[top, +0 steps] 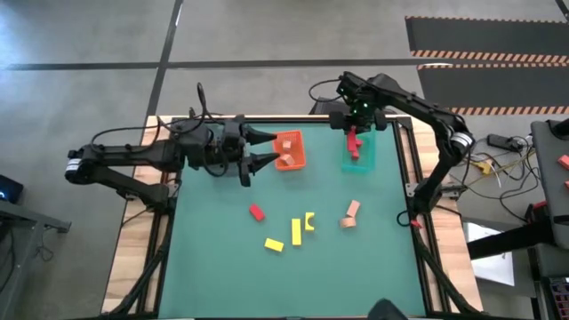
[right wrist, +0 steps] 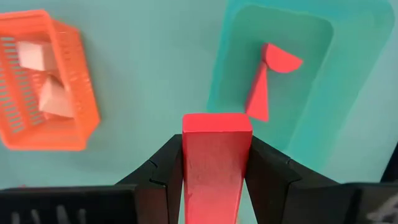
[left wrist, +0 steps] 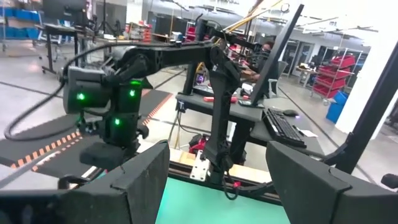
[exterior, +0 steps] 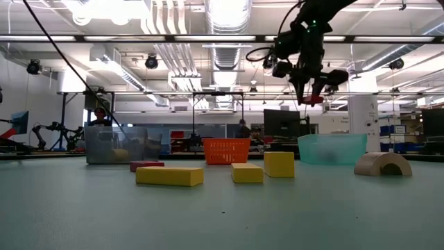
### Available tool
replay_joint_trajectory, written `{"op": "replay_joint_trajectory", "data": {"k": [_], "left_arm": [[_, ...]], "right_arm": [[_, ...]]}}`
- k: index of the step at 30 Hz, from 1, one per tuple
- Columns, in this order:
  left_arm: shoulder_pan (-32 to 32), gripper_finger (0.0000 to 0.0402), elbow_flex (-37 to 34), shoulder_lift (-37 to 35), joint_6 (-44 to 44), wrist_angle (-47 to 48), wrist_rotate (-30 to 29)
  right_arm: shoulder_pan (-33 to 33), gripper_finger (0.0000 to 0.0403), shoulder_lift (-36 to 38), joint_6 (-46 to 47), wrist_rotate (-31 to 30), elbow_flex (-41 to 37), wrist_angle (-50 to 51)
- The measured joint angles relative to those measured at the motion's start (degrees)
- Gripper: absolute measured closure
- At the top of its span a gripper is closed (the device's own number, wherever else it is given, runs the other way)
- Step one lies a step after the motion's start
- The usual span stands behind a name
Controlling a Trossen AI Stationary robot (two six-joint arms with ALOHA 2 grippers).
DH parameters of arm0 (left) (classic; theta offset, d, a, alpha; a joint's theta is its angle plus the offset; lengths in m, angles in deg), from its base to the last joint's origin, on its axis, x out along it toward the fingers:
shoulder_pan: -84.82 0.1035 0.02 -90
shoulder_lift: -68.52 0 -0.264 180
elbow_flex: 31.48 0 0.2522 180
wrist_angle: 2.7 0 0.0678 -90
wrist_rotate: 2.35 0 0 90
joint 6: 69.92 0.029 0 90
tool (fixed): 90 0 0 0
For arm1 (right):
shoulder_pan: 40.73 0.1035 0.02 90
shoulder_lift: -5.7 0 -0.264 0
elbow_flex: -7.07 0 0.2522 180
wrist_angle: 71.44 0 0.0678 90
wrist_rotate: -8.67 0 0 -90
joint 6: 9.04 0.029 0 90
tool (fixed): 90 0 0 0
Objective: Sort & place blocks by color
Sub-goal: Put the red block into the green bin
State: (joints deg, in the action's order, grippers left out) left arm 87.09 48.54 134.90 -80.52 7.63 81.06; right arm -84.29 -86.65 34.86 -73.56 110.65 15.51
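Right gripper (top: 353,140) hung over the translucent teal plastic tray (top: 366,161) in the high view, clamped on a red bar block (top: 352,142). Left gripper (top: 264,148), fingers spread with nothing between them, sat beside the orange mesh basket (top: 294,160). Loose on the green table (top: 222,267) lay one small red block (top: 257,212), three yellow blocks (top: 295,232) and two pinkish-tan blocks (top: 351,213).

From the low view, the right gripper was raised well above the teal tray, and a yellow block (exterior: 383,164) stood nearest.

Through the right wrist view, two red pieces (right wrist: 268,78) lay in the teal tray; two pale blocks (right wrist: 42,78) lay in the orange basket.
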Motion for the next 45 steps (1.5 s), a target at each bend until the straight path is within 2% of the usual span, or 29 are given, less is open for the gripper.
{"op": "replay_joint_trajectory", "data": {"k": [8, 20, 25, 45], "left_arm": [[0.2, 0.015, 0.0, -1.9, 3.6, 0.0, -0.1], [0.4, 0.015, 0.0, -3.7, 3.9, 0.1, -0.4], [0.4, 0.015, 0.0, -3.7, 3.9, 0.1, -0.4], [0.4, 0.015, 0.0, -3.5, 3.8, 1.5, -1.8]], "right_arm": [[-1.4, 0.0281, -2.1, 0.0, -0.2, 0.0, -0.2], [-4.2, 0.0281, -3.5, -0.2, -0.4, -1.2, -1.4], [-4.2, 0.0281, -3.5, -0.1, -2.5, -3.1, -2.3], [-4.2, 0.028, -3.5, 5.0, -1.7, -15.2, -17.3]]}}
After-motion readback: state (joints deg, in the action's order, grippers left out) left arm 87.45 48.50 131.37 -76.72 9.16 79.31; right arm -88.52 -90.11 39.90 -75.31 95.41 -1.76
